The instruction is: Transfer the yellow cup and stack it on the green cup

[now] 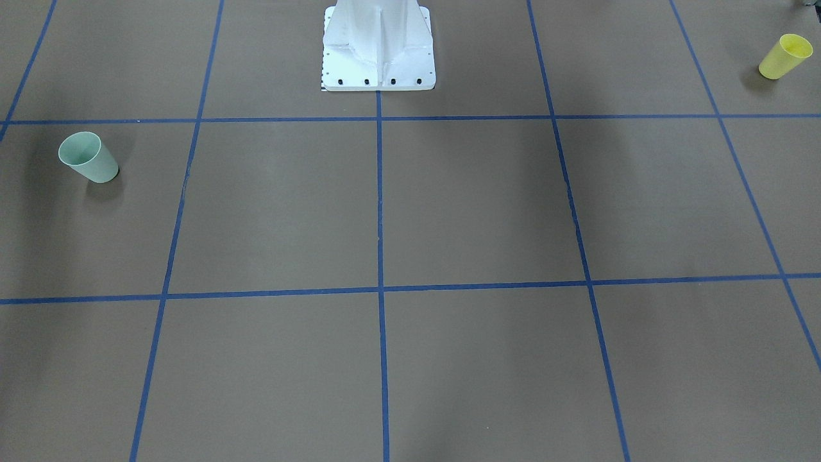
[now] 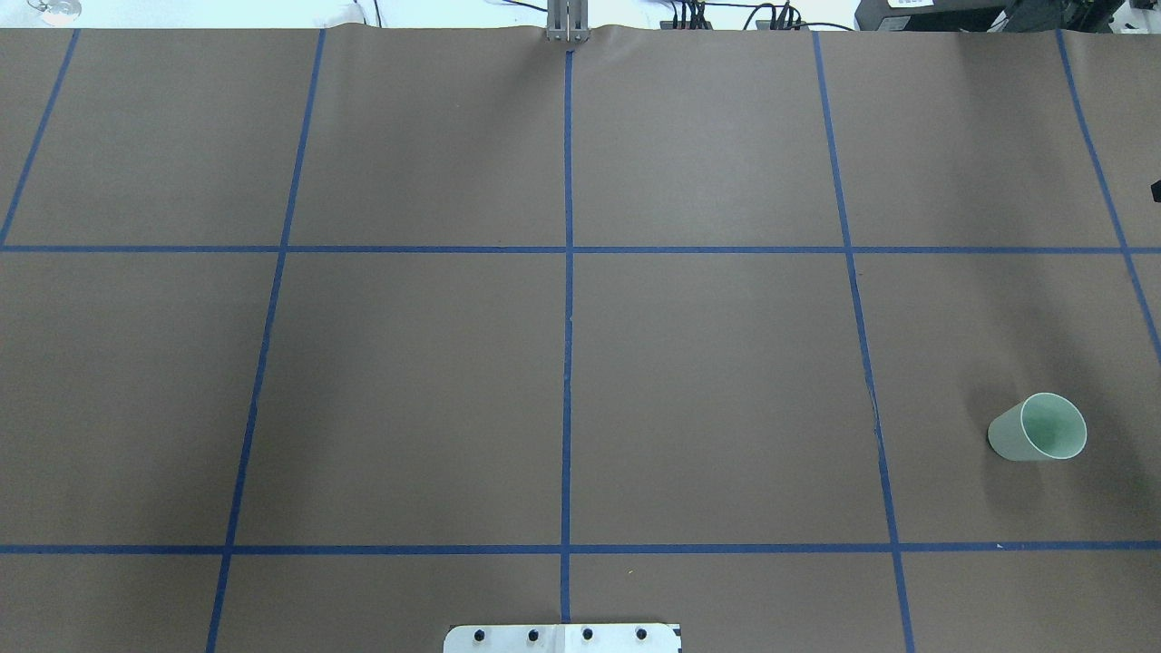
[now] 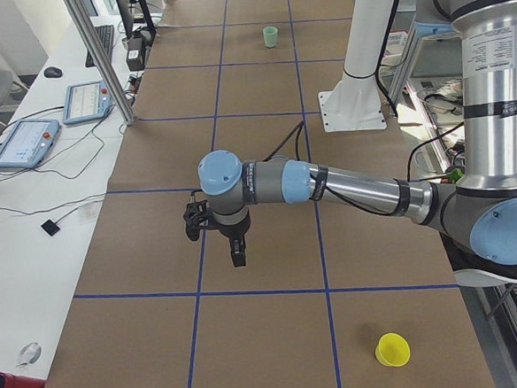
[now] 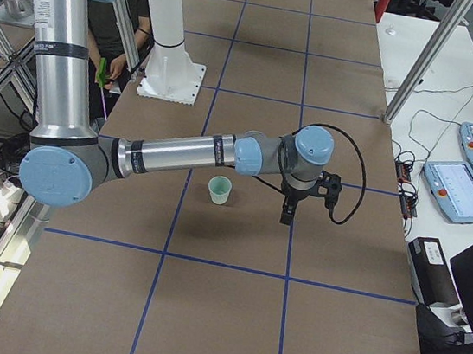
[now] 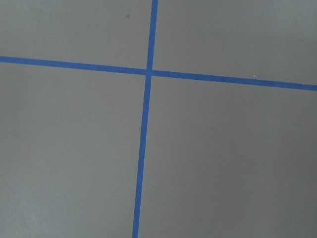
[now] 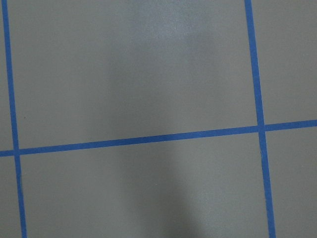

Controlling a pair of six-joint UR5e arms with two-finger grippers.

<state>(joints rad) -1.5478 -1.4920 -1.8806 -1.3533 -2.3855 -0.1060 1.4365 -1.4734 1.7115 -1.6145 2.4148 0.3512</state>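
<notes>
Yellow cup (image 1: 785,56) upright at table's (image 2: 408,390) left end, close to robot-side corner. Left gripper (image 3: 237,259) hangs above table, pointing down, well apart from it; claw apart or together, can't tell. Right gripper (image 4: 286,217) same pose, claw unreadable too. Green cup (image 1: 88,157) upright toward right end, near right gripper, not touching.

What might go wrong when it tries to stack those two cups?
1. The yellow cup and green cup stand far apart on opposite sides, so a long carry or hand-over may let the cup slip.
2. The right gripper hangs near the green cup and might knock it over.
</notes>
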